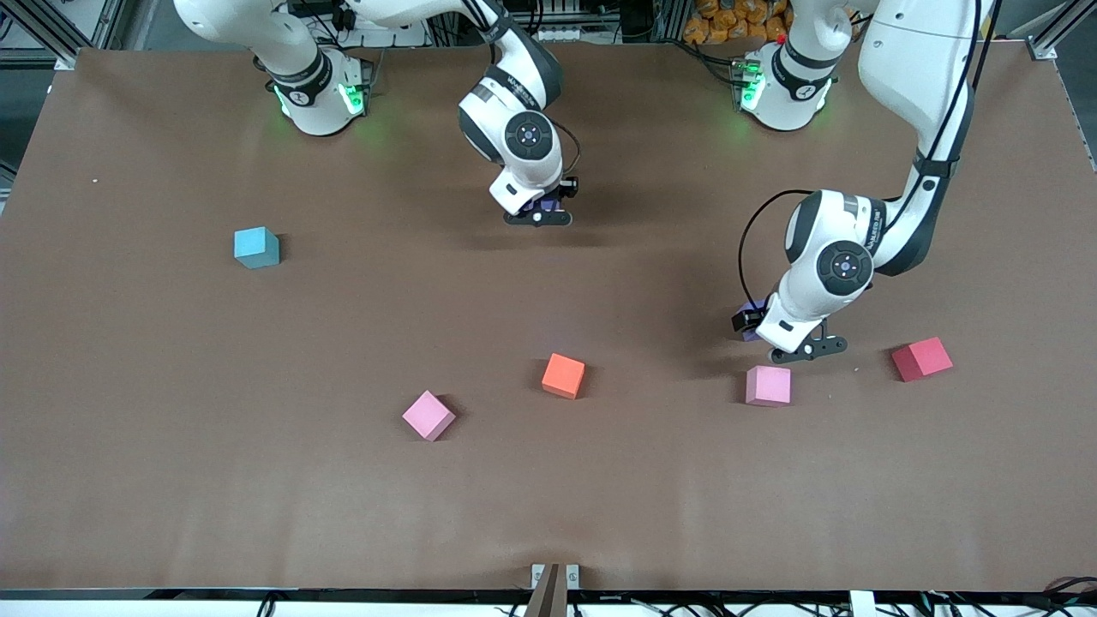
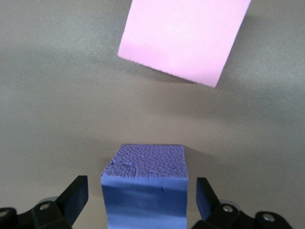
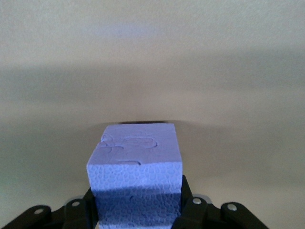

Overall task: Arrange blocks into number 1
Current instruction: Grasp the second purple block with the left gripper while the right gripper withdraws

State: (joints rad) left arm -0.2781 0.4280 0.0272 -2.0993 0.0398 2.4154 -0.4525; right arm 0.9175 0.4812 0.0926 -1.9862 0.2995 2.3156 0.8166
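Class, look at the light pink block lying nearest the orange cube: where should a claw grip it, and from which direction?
Likely from straight above, closing on two opposite upright faces of the light pink block. It lies flat, turned diagonally to the table edge, so the claw should rotate to match. Nothing touches it; the orange cube stands apart.

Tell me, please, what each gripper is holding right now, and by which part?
The right gripper clamps a purple block by two opposite side faces. The left gripper straddles another purple block with its fingers apart, not gripping.
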